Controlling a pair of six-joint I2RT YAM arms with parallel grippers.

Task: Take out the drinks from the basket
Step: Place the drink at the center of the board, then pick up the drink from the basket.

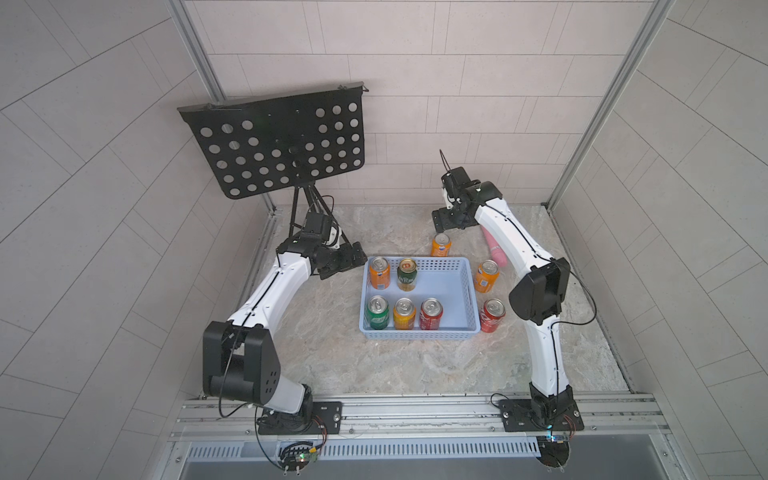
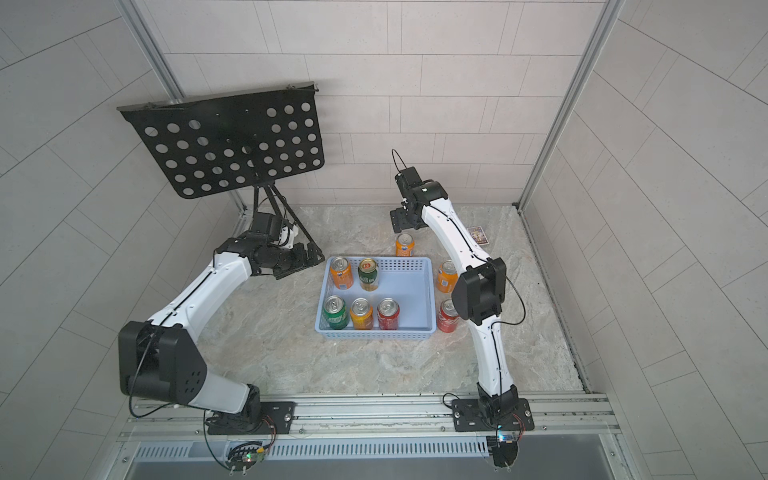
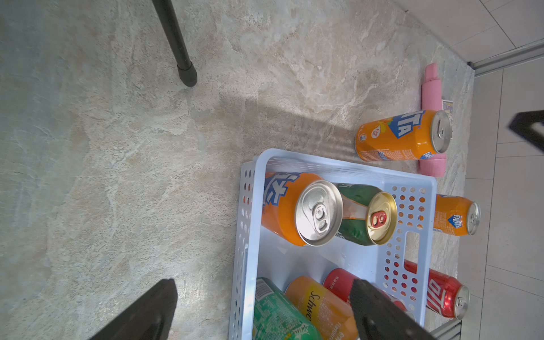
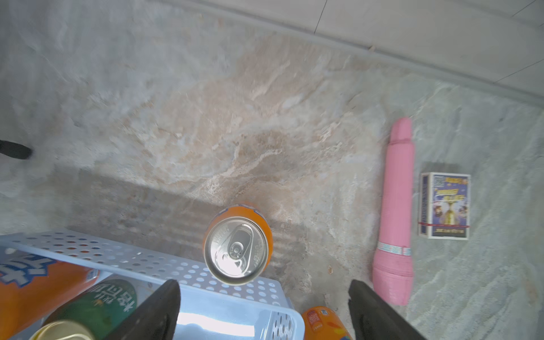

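Observation:
The light-blue basket (image 1: 451, 291) sits mid-table and holds several upright drinks: an orange can (image 1: 379, 272), a dark green-gold can (image 1: 407, 274), a bright green can (image 1: 377, 312), a yellow-orange can (image 1: 404, 313) and a red can (image 1: 431, 313). Outside it stand an orange can (image 1: 440, 245) behind the far wall, another orange can (image 1: 487, 276) and a red can (image 1: 493, 316) to the right. My left gripper (image 3: 263, 284) is open and empty at the basket's far left corner. My right gripper (image 4: 263, 284) hangs open and empty above the far orange can (image 4: 238, 250).
A black perforated music stand (image 1: 278, 145) on tripod legs (image 3: 179, 50) rises behind the left arm. A pink tube (image 4: 397, 206) and a small printed box (image 4: 444, 206) lie at the back right. Metal frame posts and rails border the stone-patterned table.

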